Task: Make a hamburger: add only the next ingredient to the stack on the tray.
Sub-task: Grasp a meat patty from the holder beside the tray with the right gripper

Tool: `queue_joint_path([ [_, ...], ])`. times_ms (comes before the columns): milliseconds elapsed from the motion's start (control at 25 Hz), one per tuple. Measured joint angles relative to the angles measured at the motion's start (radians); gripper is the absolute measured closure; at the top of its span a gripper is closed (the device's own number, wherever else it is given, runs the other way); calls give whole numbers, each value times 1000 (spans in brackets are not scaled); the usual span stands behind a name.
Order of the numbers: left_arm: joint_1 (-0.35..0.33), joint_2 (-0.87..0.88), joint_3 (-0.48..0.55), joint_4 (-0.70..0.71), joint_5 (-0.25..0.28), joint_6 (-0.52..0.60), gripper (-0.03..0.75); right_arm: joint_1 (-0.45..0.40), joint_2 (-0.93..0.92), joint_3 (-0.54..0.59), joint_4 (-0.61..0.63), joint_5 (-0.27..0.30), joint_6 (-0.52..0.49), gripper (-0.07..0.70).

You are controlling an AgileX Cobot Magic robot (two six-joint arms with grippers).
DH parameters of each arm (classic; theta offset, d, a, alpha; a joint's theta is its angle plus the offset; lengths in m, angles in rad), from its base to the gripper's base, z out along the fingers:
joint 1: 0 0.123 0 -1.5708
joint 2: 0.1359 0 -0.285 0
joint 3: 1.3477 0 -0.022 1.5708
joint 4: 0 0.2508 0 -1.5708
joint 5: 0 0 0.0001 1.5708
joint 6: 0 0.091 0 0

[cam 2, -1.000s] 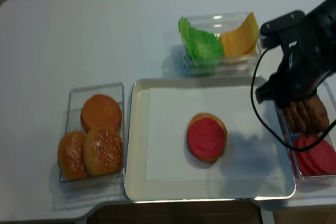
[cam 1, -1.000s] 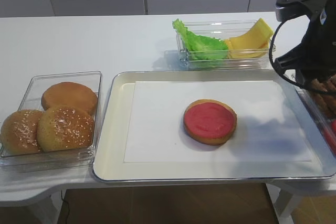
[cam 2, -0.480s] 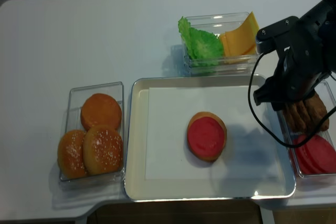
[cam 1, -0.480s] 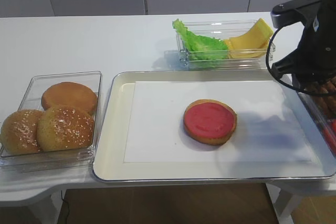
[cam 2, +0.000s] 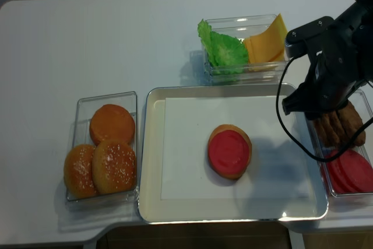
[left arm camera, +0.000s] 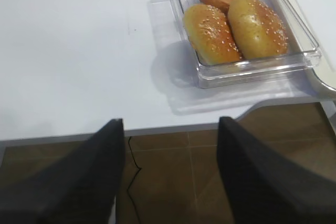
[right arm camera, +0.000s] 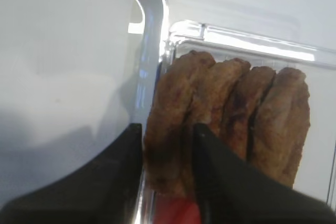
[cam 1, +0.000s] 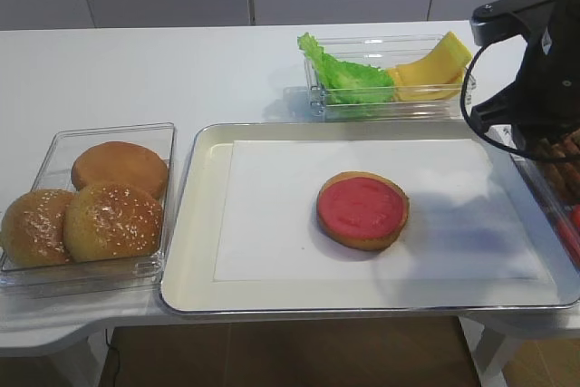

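at the right edge of the table, the right gripper [right arm camera: 168,153] has shifted slightly over the past second and now straddles the leftmost meat patty [right arm camera: 170,135], one of a row standing on edge in a clear bin [right arm camera: 247,38] just beside the tray [cam 1: 195,251]. its jaws, one on each face of the patty, have narrowed in the last half second; whether they already pinch it cannot be told. the stack [cam 1: 362,209], bun with pink-red disc, lies unchanged at the tray's centre, well apart. judged: pickup is under way, nothing added yet. the left gripper [left arm camera: 168,171] hangs open past the table edge near the bun bin [left arm camera: 247,66].
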Motion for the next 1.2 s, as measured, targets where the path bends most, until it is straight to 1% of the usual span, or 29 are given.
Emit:
queue_joint_path([
  [120,0,0,0,0,0,0,299,0,0,0,-4,-2,18,402],
  [360,0,0,0,0,0,0,299,0,2,0,-8,-2,26,513],
  [520,0,0,0,0,0,0,299,0,2,0,-10,-2,28,542],
  [720,0,0,0,0,0,0,299,0,2,-6,-18,-2,30,606],
  [800,0,0,0,0,0,0,299,0,2,-6,-20,-2,30,617],
  [1080,0,0,0,0,0,0,299,0,2,-6,-24,1,31,626],
  [1120,0,0,0,0,0,0,299,0,2,-6,-26,1,31,608],
  [1200,0,0,0,0,0,0,299,0,2,-6,-31,1,31,523],
])
